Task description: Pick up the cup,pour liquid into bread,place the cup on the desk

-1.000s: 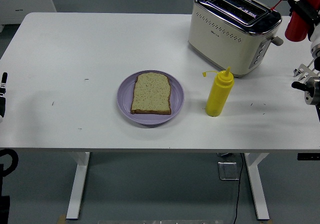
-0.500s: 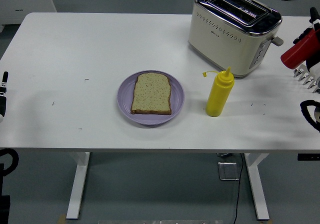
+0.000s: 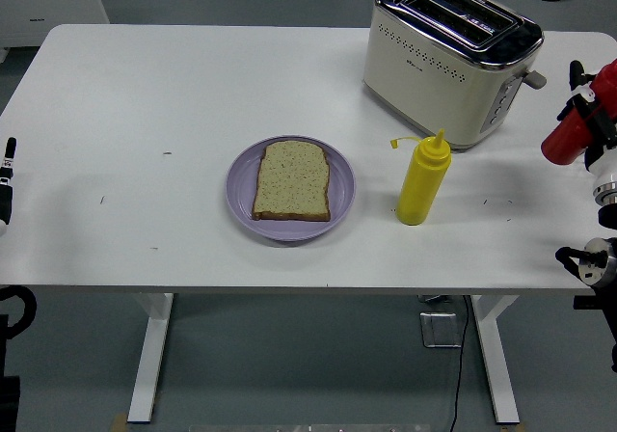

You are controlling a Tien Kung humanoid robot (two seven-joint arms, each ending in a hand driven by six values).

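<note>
The only vessel on the table is a yellow squeeze bottle [image 3: 422, 178], standing upright with its cap tip hanging open, right of the plate. A slice of bread [image 3: 292, 180] lies flat on a purple plate [image 3: 240, 183] at the table's middle. My right arm [image 3: 590, 133], holding a red squeeze bottle, is at the right edge, well right of the yellow bottle. Only a thin sliver of my left hand [image 3: 7, 181] shows at the left edge, far from the plate.
A cream and chrome toaster [image 3: 449, 58] stands at the back right, just behind the bottle, and a black cable runs off behind it. The white table [image 3: 145, 94] carries a few small dark marks on its left half.
My right arm has dropped from beside the toaster toward the near right edge, the red bottle it holds swinging lower. Yellow bottle, bread and left hand have not moved.
</note>
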